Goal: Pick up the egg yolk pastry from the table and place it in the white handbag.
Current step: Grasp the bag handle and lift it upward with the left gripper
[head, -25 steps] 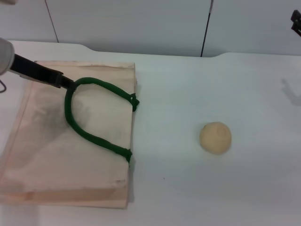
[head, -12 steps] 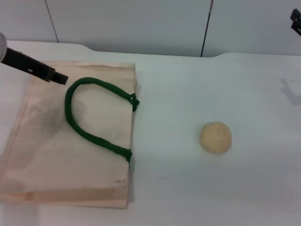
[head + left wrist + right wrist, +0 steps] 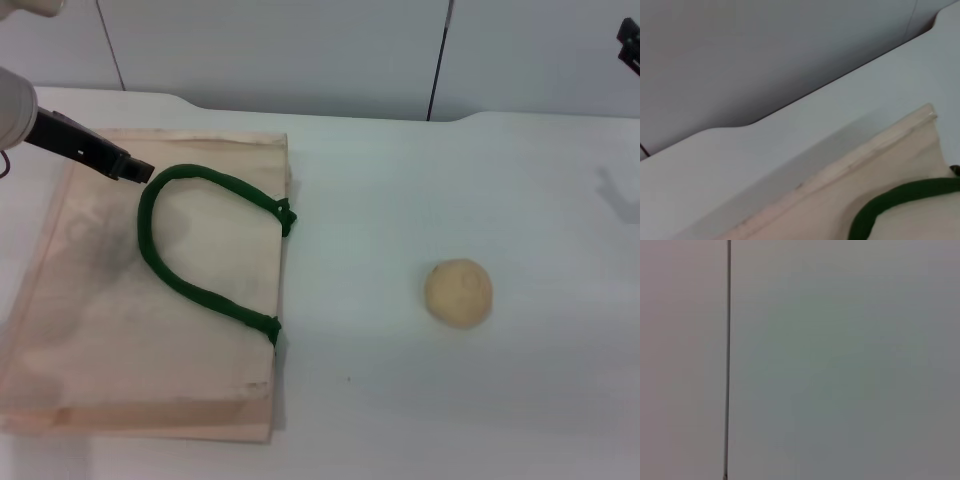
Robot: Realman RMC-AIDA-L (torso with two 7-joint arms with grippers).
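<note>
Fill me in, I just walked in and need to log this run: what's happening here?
The left hand is at the top of the green loop handle of the white handbag, which lies flat on the table. The egg yolk pastry sits untouched on the table off to the bag's right. The right hand is parked at the far right edge, away from both.

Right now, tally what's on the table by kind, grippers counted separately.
egg yolk pastry: 1
white handbag, lying flat, one green handle loop showing: 1
Grippers in view: 2, the left gripper at the handle's far end, the right gripper parked at the far right edge
Total: 2 things on the table, 2 grippers
</note>
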